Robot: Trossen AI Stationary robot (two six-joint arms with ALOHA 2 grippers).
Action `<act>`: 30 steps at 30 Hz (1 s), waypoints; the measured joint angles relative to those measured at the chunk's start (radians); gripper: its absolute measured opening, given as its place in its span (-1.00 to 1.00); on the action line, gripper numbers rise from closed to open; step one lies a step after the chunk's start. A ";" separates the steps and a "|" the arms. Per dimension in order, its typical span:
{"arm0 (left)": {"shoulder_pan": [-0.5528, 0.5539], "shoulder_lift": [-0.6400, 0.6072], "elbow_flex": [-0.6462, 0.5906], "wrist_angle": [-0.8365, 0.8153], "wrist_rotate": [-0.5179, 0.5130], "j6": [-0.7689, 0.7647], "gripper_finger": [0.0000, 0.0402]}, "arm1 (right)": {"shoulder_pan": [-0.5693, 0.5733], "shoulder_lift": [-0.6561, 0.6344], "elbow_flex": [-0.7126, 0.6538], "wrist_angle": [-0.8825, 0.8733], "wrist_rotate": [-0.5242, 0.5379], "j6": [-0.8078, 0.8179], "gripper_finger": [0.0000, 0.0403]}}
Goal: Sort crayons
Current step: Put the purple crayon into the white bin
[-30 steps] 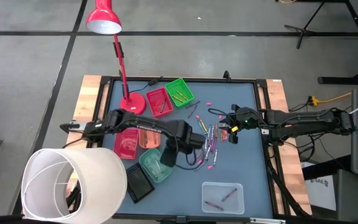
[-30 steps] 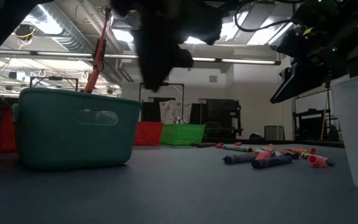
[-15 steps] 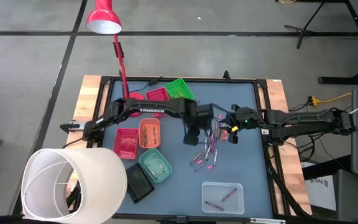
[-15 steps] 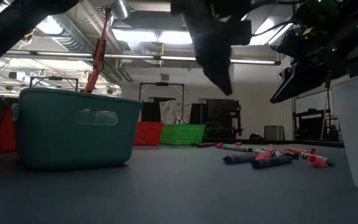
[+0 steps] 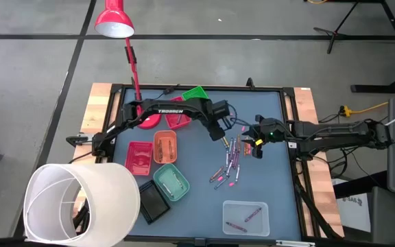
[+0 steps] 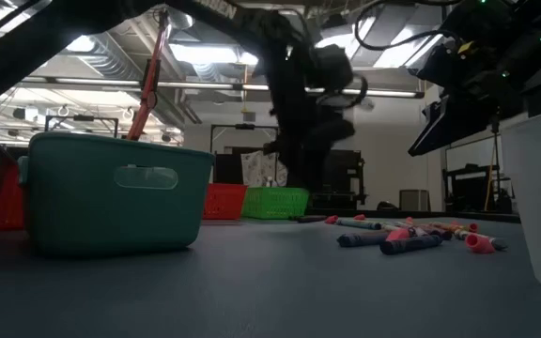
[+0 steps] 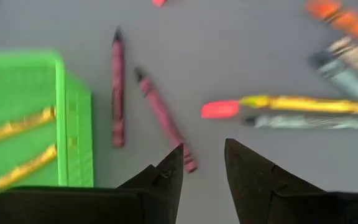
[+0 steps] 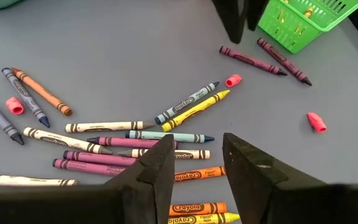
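Two dark grippers hanging over the grey-blue table top [image 5: 266,185], both with fingers parted and nothing between them. Left gripper [image 7: 202,168] hovering beside the green slotted plastic tray [image 7: 23,118], directly over a maroon crayon [image 7: 164,121] lying loose on the table, a second maroon crayon [image 7: 117,87] lying just beside it. Holding two yellow crayons [image 7: 17,123] inside that green tray. Right gripper [image 8: 196,163] waiting above the main scatter of thin wax crayons [image 8: 135,140], jaws partly open and gripping nothing.

Lying mostly mid-table in the high view, the loose crayons [image 5: 229,161] spreading in mixed colours: purple, pink, white, blue, yellow, orange. Sitting among them, several small pink stubs [image 8: 233,80]. Resting near the table's near edge, a clear plastic tray [image 5: 246,217] with a few crayons inside. Standing in a cluster on the left side, a red tray [image 5: 138,158], an orange tray [image 5: 164,145], a teal tray [image 5: 171,182] and a black tray [image 5: 153,203]. Leaning over the far left corner, a red desk lamp [image 5: 114,19]; blocking the near left corner, a large white cylinder [image 5: 81,204].
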 joint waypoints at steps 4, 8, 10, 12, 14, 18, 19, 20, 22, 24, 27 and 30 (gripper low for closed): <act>0.014 -0.001 -0.063 0.061 -0.013 -0.040 -0.51 | 0.000 0.000 0.000 0.000 0.000 0.000 -0.34; 0.019 0.000 -0.104 0.102 -0.013 -0.044 -0.52 | 0.000 0.000 0.000 0.000 0.000 0.000 -0.34; 0.019 -0.001 -0.123 0.138 -0.013 -0.045 -0.52 | 0.000 0.000 0.000 0.000 0.000 0.000 -0.34; 0.018 -0.001 -0.141 0.150 -0.012 -0.046 -0.52 | 0.000 0.000 0.000 0.000 0.000 0.000 -0.34; 0.017 -0.001 -0.155 0.158 -0.011 -0.047 -0.52 | 0.000 0.000 0.000 0.000 0.000 0.000 -0.34; 0.018 -0.001 -0.185 0.168 -0.011 -0.047 -0.52 | 0.000 0.000 0.000 0.000 0.000 0.000 -0.34; 0.018 -0.001 -0.190 0.170 -0.010 -0.048 -0.52 | 0.000 0.000 0.000 0.000 0.000 0.000 -0.34; 0.018 -0.001 -0.195 0.176 -0.011 -0.048 -0.52 | 0.000 0.000 0.000 0.000 0.000 0.000 -0.34; 0.018 -0.002 -0.208 0.182 -0.011 -0.048 -0.52 | 0.000 0.000 0.000 0.000 0.000 0.000 -0.34; 0.018 -0.004 -0.218 0.190 -0.012 -0.048 -0.52 | 0.000 0.000 0.000 0.000 0.000 0.000 -0.34; 0.018 -0.004 -0.223 0.191 -0.012 -0.044 -0.53 | 0.000 0.000 0.000 0.000 0.000 0.000 -0.34; 0.017 -0.004 -0.223 0.191 -0.012 -0.044 -0.57 | 0.000 0.000 0.000 0.000 0.000 -0.001 -0.34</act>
